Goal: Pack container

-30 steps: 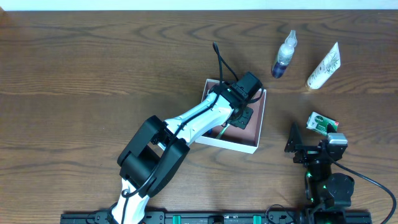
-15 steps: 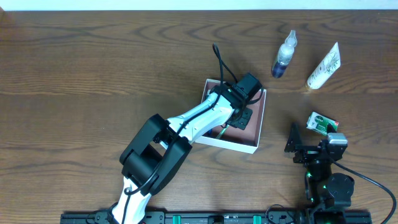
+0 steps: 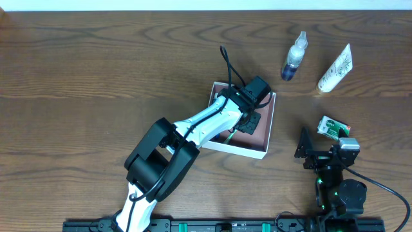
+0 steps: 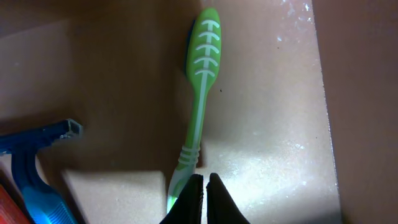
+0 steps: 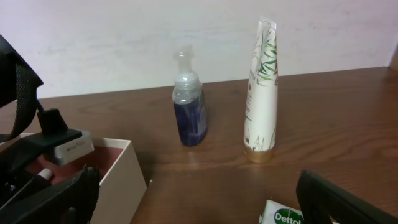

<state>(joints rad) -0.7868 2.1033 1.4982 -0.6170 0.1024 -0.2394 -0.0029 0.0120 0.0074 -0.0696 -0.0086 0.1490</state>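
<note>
Overhead: the container sits just right of the centre of the table. The left arm reaches in from 7 o'clock, and the left gripper is down inside the box, its jaws hidden in this view. The right gripper sits at 4 o'clock of the container, apart from it. A clear bottle of blue liquid and a white tube stand at 1 o'clock of the box. A green-and-white packet lies at 3 o'clock.

Left wrist: the left gripper has its jaws pressed together with nothing visible between them. A green toothbrush lies on the container's pinkish-brown floor, head toward 12 o'clock. Its handle end is just beside the fingertips. A blue razor lies at 8 o'clock.

Right wrist: the right gripper is spread wide and holds nothing. The bottle and the leaf-printed tube stand upright ahead. The Dettol packet lies at 5 o'clock, and a white corner of the container shows at 8 o'clock.
</note>
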